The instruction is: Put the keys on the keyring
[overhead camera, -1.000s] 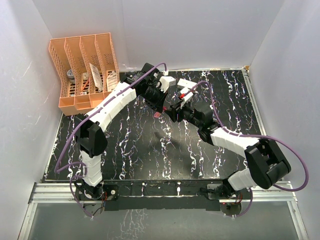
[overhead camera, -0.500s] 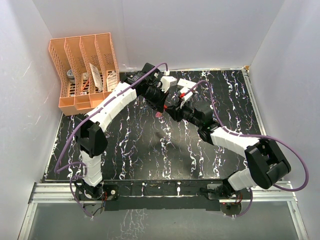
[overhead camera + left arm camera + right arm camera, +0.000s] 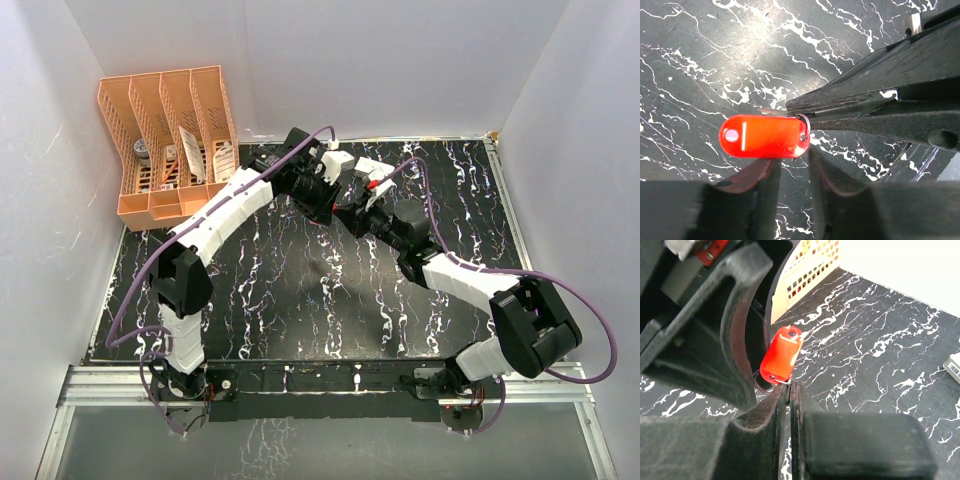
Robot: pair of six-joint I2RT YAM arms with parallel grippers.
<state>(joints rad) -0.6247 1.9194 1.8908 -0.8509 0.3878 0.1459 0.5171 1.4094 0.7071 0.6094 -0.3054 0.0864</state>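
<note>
My right gripper point(image 3: 790, 386) is shut on the thin metal keyring point(image 3: 766, 382), above the table. The ring's slim tag point(image 3: 782, 354) looks bright red-orange here and sticks out beyond the fingertips. In the left wrist view the tag point(image 3: 762, 136) lies level, with the right gripper's fingers point(image 3: 865, 107) reaching in from the right. My left gripper point(image 3: 792, 162) is open and empty just beside the tag, one fingertip almost touching it. From above, both grippers point(image 3: 325, 198) point(image 3: 350, 215) meet at the table's back middle and hide the ring. No keys show in any view.
An orange file rack point(image 3: 170, 140) stands at the back left, also visible in the right wrist view point(image 3: 810, 265). A white box lies just behind the grippers. The black marbled table point(image 3: 300, 290) spreads below, with white walls around it.
Both grippers have barely shifted. The tag, seen from above earlier, is now hidden between them.
</note>
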